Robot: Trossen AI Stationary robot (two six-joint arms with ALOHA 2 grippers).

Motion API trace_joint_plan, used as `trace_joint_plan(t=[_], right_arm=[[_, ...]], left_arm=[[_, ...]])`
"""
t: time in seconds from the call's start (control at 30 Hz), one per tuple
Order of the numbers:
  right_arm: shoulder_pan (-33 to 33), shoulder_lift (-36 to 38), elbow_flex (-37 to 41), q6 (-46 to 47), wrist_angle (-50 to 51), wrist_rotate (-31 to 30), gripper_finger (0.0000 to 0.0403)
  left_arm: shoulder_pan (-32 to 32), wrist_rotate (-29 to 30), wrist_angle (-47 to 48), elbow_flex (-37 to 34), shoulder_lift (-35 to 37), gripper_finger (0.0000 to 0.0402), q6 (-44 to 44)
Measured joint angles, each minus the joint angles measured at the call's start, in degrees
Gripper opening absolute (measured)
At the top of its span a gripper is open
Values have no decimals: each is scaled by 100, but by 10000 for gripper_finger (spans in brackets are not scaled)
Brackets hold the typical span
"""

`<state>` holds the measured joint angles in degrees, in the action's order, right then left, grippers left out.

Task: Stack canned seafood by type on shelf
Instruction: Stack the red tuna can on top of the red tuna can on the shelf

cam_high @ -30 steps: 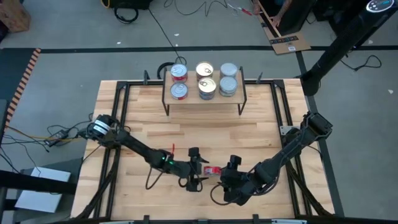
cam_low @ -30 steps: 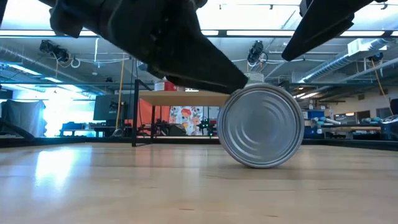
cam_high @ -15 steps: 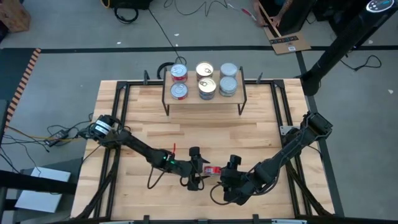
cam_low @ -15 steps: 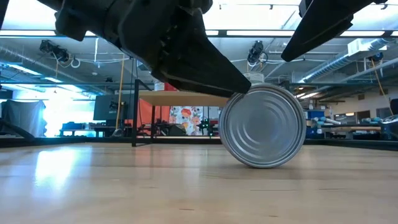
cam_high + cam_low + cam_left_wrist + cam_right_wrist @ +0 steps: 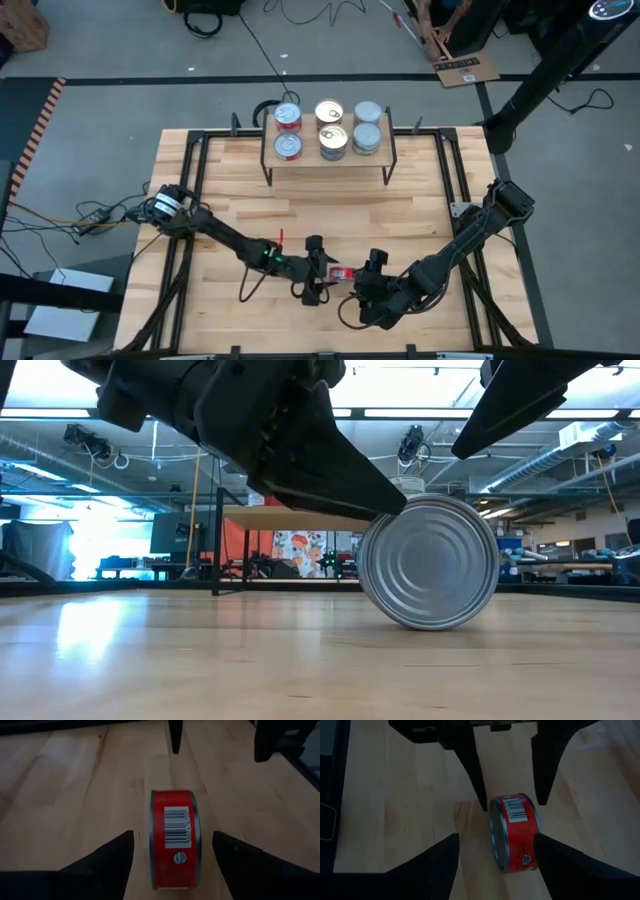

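Note:
A red-sided can [image 5: 343,273] stands on its curved side near the table's front edge, its flat silver end [image 5: 428,563] toward the low camera. My left gripper [image 5: 173,832] reaches it from the table's left, open, one finger beside each flat end. From the right my right gripper [image 5: 496,835] slants down, open as well, and hangs above and to the right of the same can [image 5: 515,832]. The shelf [image 5: 328,158] stands at the far edge on thin black legs and carries several cans: red [image 5: 288,146], gold-topped [image 5: 333,140] and bluish [image 5: 366,138]. My left gripper's near finger [image 5: 330,460] ends right at the can's upper rim [image 5: 392,512] in the low view, while its wrist view shows a gap on both sides; I cannot tell whether it touches. My right gripper's fingers are clear of the can.
The slatted wooden tabletop [image 5: 330,215] lies bare between the can and the shelf. Black frame rails [image 5: 195,180] run along the left and right sides. Cables and cardboard [image 5: 455,65] lie on the floor beyond the table.
My left gripper has shifted slightly beside the can. The can has crept a little toward the table's right edge, still on its curved side.

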<state>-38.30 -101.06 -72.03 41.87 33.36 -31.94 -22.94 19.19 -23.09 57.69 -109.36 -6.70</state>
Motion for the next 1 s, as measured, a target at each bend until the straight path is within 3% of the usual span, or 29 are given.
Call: trace_joint_plan(t=[0.37,0.83,1.0], right_arm=[[0,0,0,-3,0,2,263],[0,0,0,-46,-7,17,263],[0,0,0,-46,4,48,263]], left_arm=[[157,-389,-37,0,2,256,-98],[159,-471,-147,44,-247,193,57],[115,-229,-65,101,-191,148,379]])
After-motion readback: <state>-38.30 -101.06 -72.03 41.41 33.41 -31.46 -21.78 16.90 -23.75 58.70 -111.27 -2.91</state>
